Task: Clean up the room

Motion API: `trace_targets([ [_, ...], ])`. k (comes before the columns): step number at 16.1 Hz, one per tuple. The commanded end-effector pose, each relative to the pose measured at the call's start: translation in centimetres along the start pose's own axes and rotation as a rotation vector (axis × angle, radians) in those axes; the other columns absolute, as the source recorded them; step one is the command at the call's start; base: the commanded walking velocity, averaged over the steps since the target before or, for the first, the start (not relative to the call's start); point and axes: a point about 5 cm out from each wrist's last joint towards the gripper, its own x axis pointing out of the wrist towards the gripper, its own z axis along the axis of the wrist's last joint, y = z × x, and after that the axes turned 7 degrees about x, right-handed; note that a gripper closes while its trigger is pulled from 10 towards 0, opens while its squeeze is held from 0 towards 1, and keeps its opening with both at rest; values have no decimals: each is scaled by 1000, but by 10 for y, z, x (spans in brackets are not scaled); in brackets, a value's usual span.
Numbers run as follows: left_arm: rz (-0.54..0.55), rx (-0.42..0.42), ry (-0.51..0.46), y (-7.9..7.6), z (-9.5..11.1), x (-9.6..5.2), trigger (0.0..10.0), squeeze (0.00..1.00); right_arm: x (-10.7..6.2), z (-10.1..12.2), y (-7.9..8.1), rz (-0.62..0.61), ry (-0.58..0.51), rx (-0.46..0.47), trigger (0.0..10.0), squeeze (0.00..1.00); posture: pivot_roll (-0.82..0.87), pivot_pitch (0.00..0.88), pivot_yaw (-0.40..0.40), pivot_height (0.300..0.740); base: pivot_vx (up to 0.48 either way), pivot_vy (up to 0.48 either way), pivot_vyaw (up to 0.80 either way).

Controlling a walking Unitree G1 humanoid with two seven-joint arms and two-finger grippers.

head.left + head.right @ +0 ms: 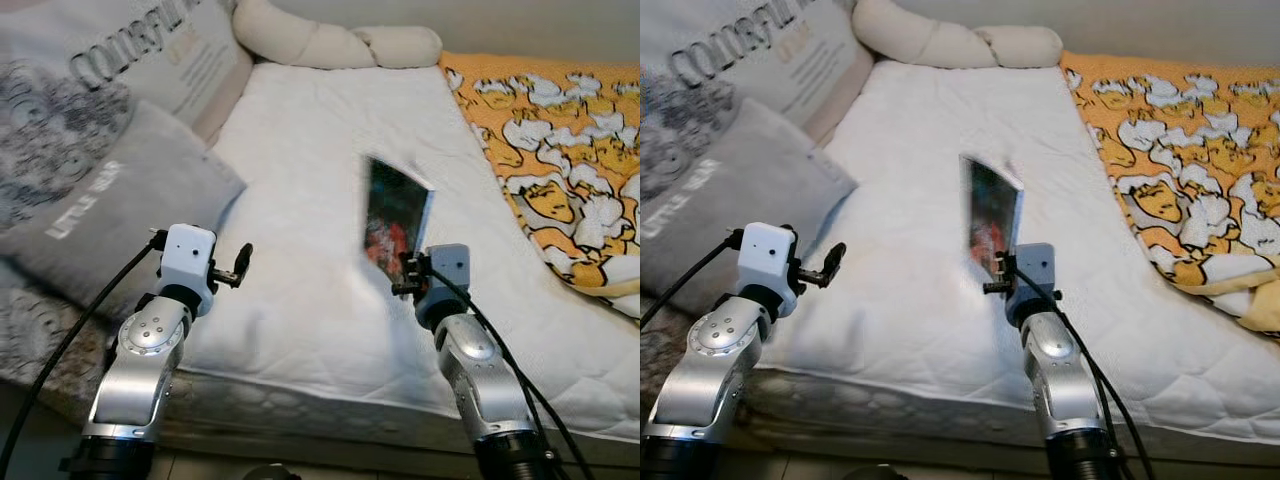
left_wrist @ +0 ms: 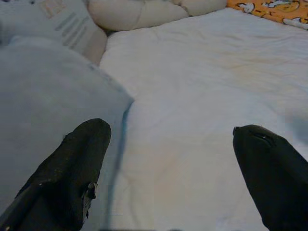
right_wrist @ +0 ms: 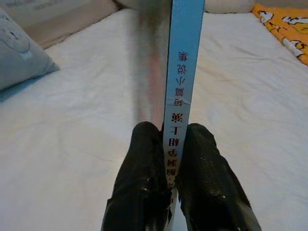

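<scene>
The right gripper [image 3: 168, 159] is clamped on the lower edge of a book [image 1: 396, 218], its two black fingers [image 3: 139, 178] pressing either side of the light-blue spine that carries printed characters. The book is held upright above the white mattress [image 1: 300, 200], clear of the surface, with its dark, colourful cover facing the robot's left. The left gripper [image 2: 173, 159] hovers over the near left part of the mattress with its fingers spread wide apart and nothing between them, just beside a grey pillow [image 1: 120, 210] with white lettering. Behind that pillow leans a larger patterned cushion [image 1: 130, 50], and a cream knotted cushion [image 1: 330, 40] lies at the head of the bed. An orange blanket with a white and yellow cartoon print [image 1: 560, 150] covers the right side of the bed.
</scene>
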Motion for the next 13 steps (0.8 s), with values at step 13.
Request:
trace_targets([
  [13, 1, -30, 2, -2, 0, 1, 10000, 0, 2, 11, 2, 10, -43, 14, 10000, 0, 75, 0, 29, 740, 0, 249, 0],
])
